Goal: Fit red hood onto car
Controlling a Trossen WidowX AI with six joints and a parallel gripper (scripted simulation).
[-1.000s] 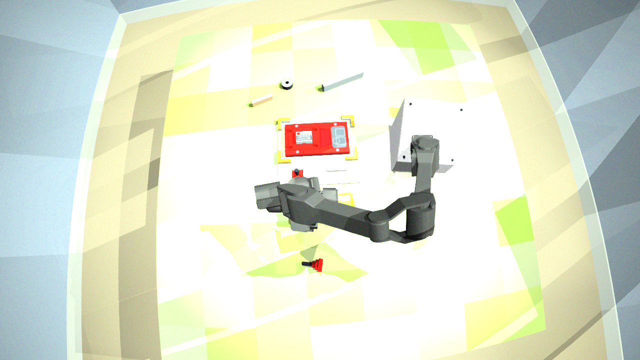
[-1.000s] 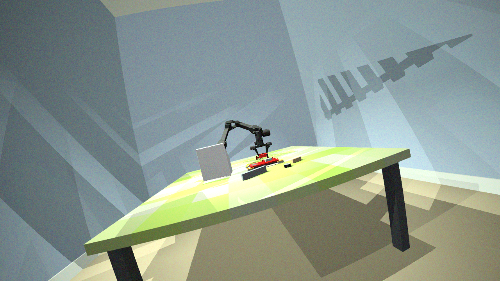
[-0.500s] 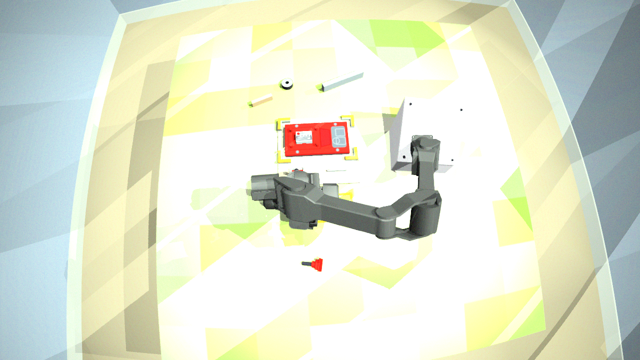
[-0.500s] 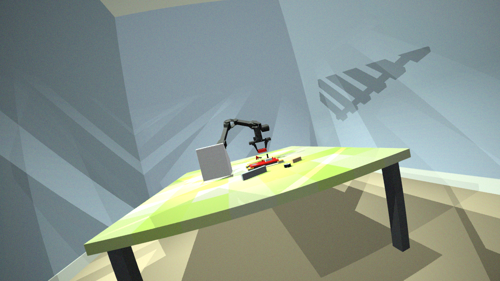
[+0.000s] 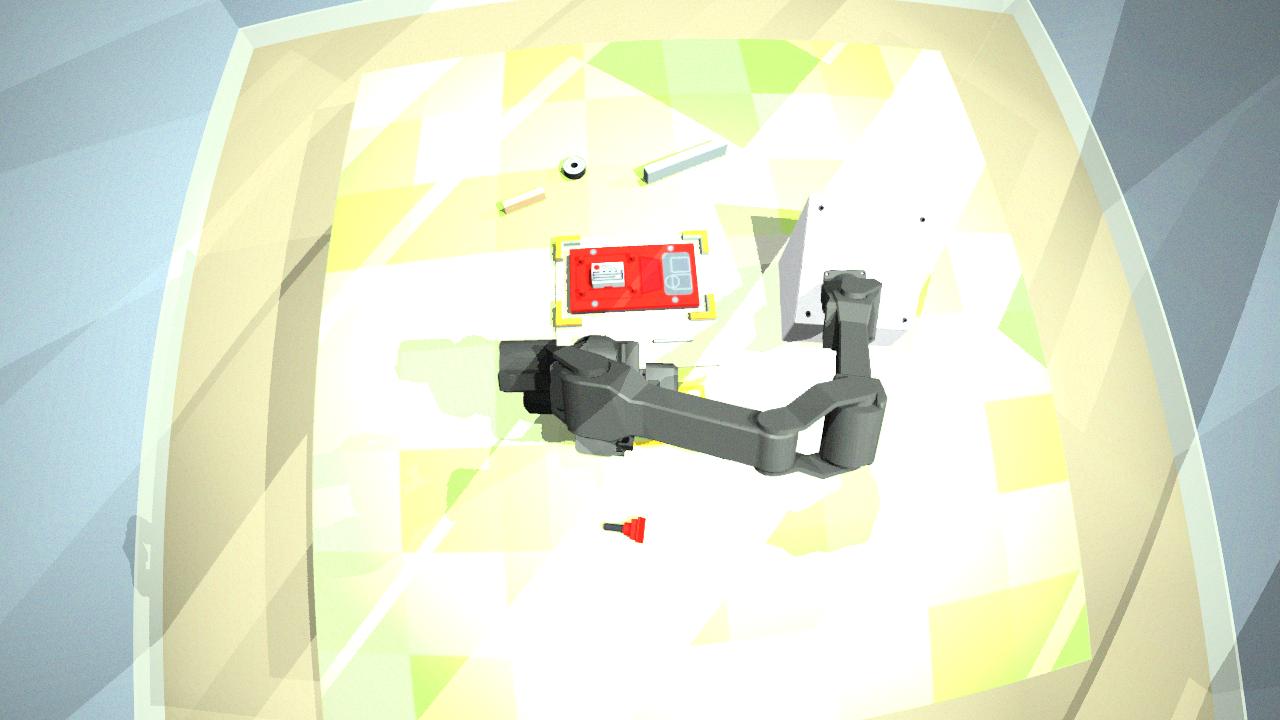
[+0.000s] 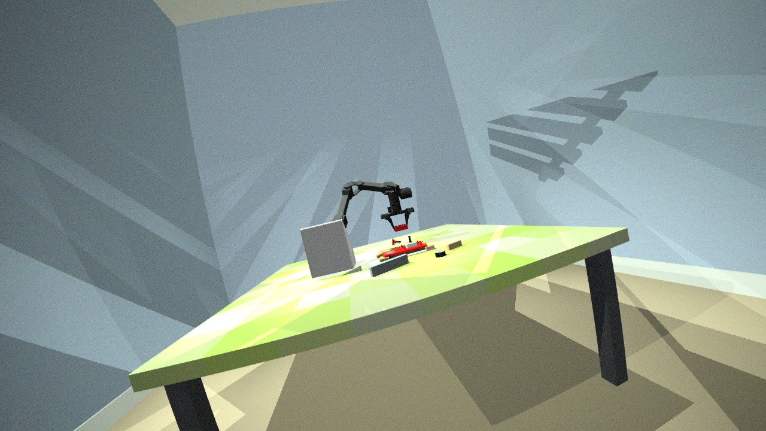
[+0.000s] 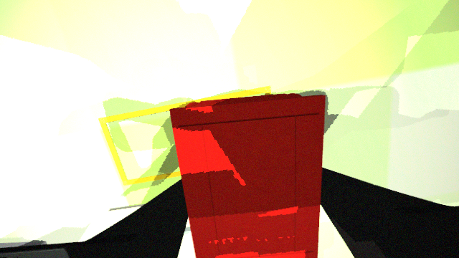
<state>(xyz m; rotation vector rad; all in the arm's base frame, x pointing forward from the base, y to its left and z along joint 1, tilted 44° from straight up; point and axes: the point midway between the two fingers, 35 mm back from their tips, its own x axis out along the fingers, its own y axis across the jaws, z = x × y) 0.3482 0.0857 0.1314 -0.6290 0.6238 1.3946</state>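
My gripper (image 6: 400, 224) (image 7: 249, 178) is shut on the red hood (image 6: 400, 227) (image 7: 265, 158), one finger on each long side. The hood hangs level above the table, clear of it; in the top view the arm hides it. The red chassis (image 5: 646, 301) (image 6: 398, 252) sits between the yellow corners of the jig (image 5: 562, 318), just behind the gripper as the top view shows it. The grey engine block (image 5: 607, 274) (image 6: 411, 245) is on its deck, with short red pegs around it. No peg is in the hood. The hood's corner holes are not visible.
A white box (image 5: 868, 241) (image 6: 327, 249) stands beside the arm's base. A grey bar (image 5: 684, 162) (image 6: 389, 266), a black-and-white ring (image 5: 565, 170) and a tan block (image 5: 523, 200) (image 6: 454, 245) lie beyond the jig. A red stepped piece (image 5: 633, 529) lies nearer. A yellow outline (image 7: 114, 152) marks the table.
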